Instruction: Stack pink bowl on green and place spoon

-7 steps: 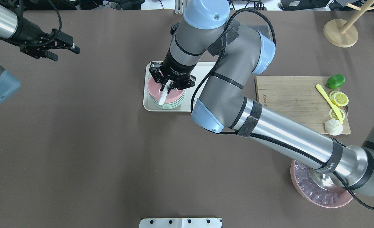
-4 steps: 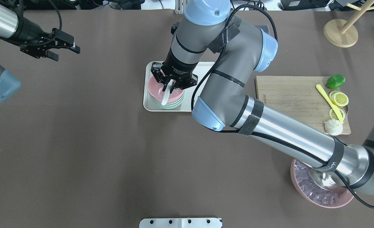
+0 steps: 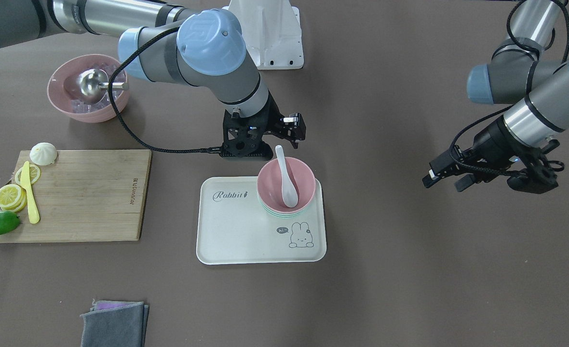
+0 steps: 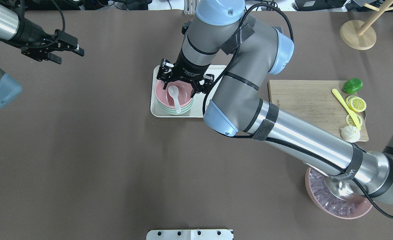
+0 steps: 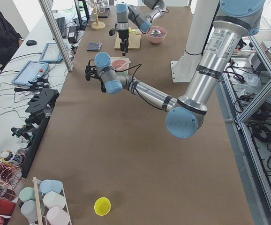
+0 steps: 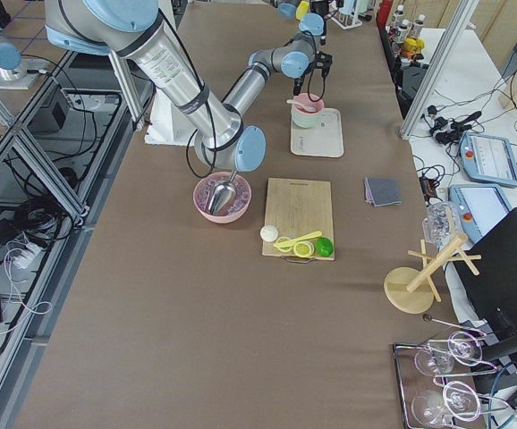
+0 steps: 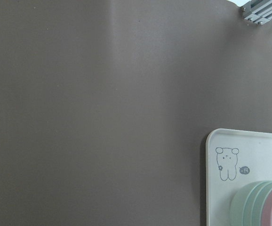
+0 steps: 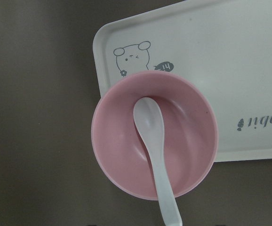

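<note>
A pink bowl (image 3: 300,176) sits stacked on green bowls (image 3: 284,213) on the white rabbit tray (image 3: 246,231). A white spoon (image 3: 284,179) lies in the pink bowl with its handle leaning over the rim. My right gripper (image 4: 185,84) is open and empty just above the bowl (image 4: 184,95) and spoon (image 4: 175,98); it also shows in the front view (image 3: 265,143). The right wrist view looks straight down on the bowl (image 8: 122,155) and spoon (image 8: 155,179). My left gripper (image 4: 54,50) is open and empty, far to the left of the tray (image 4: 156,111).
A wooden cutting board (image 4: 309,103) holds lemon slices, a lime (image 4: 352,85), a yellow knife and a bun. A pink bowl of ice (image 4: 336,203) with a metal scoop lies under my right arm. A grey cloth (image 3: 113,325) and a wooden stand (image 4: 358,33) are nearby.
My right gripper has opened and let go of the spoon, which now lies in the pink bowl. The left arm has not moved.
</note>
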Controlling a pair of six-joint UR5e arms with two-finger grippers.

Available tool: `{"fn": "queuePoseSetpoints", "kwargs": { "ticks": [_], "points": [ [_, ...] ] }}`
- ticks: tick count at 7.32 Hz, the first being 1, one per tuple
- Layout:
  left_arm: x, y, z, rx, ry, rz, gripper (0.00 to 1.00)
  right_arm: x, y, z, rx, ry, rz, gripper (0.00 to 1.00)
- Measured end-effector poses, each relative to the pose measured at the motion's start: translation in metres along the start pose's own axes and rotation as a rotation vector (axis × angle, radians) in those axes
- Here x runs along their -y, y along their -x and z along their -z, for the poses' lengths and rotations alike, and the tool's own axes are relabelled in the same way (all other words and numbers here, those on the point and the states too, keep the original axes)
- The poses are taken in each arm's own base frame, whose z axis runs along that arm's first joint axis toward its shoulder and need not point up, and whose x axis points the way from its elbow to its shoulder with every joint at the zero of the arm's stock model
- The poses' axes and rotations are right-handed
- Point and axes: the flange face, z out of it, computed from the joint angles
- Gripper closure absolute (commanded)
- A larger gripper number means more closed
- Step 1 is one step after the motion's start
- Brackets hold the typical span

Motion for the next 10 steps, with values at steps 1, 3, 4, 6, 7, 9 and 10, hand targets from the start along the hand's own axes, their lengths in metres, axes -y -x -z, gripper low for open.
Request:
{"fn": "queuePoseSetpoints", "kwargs": {
  "ticks": [1,3,4,6,7,9,10],
  "points": [
    [0.000,0.000,0.000,0.000,0.000,0.000,0.02,0.004,-0.004,0.003,0.000,-0.003,-0.004,0.00],
    [0.002,0.007,0.008,0.001,-0.012,-0.034,0.02,0.032,-0.063,0.023,-0.025,-0.028,0.014,0.00],
    [0.005,0.027,0.019,0.014,-0.034,-0.091,0.02,0.048,-0.122,0.036,-0.072,-0.044,0.062,0.00],
    [0.007,0.090,0.039,0.086,-0.088,-0.119,0.02,0.083,-0.245,0.077,-0.188,-0.064,0.175,0.00],
    [0.009,0.117,0.049,0.128,-0.123,-0.091,0.02,0.095,-0.299,0.098,-0.226,-0.064,0.213,0.00],
    [0.019,0.185,0.092,0.176,-0.144,-0.054,0.02,0.115,-0.434,0.149,-0.289,-0.056,0.283,0.00],
    [0.010,0.229,0.113,0.192,-0.124,-0.084,0.02,0.123,-0.500,0.173,-0.312,-0.048,0.296,0.00]
  ]
}}
